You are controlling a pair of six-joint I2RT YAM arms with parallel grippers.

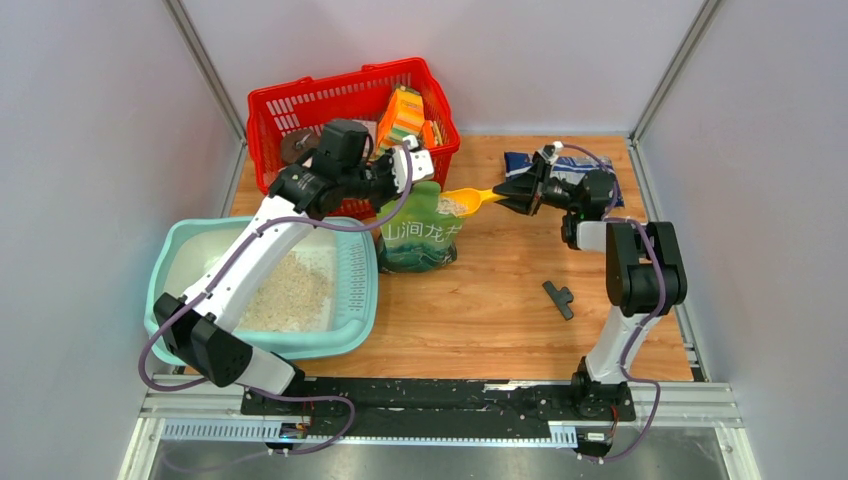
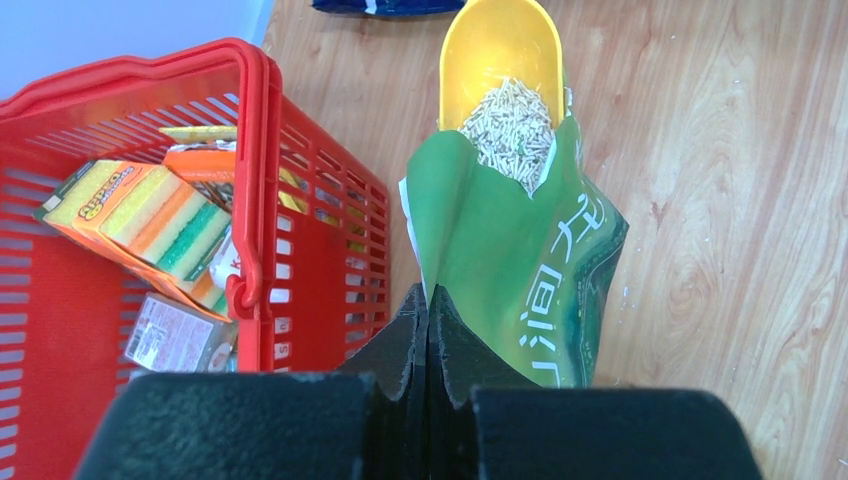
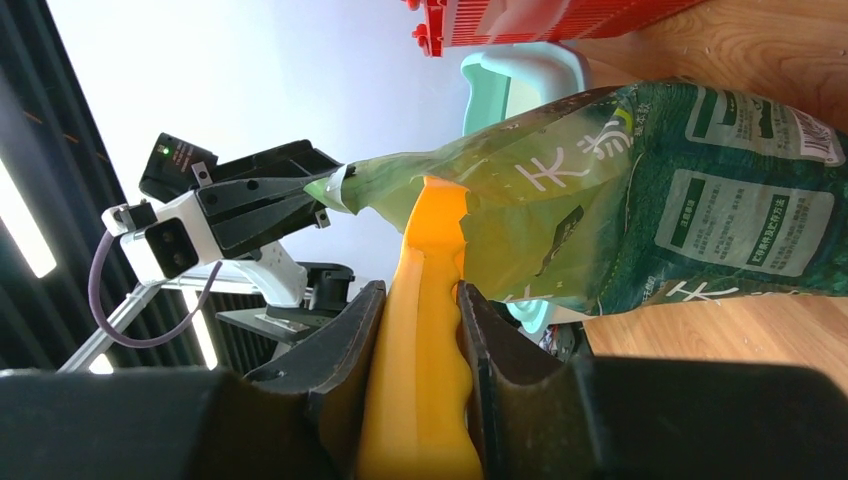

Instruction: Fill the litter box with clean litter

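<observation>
Left end effector [image 2: 428, 320] pinches the green printed plastic bag [image 2: 530, 270]; right end effector [image 3: 420, 300] clamps the yellow plastic scoop [image 2: 500, 50], its tip ahead hidden among pale litter pellets [image 2: 510, 130].

Crowded left, open near middle.
A red plastic mesh basket [image 1: 268, 140] fills the tabletop's [image 1: 500, 310] far left corner; before it stands a green printed bag [image 1: 420, 245], a yellow plastic scoop [image 1: 470, 200] jutting right from its mouth, beside the pale teal plastic litter box [image 1: 362, 300] under the left arm [image 1: 250, 262]. Bare wood toward the near edge carries one black T-shaped piece [image 1: 559, 298].
</observation>
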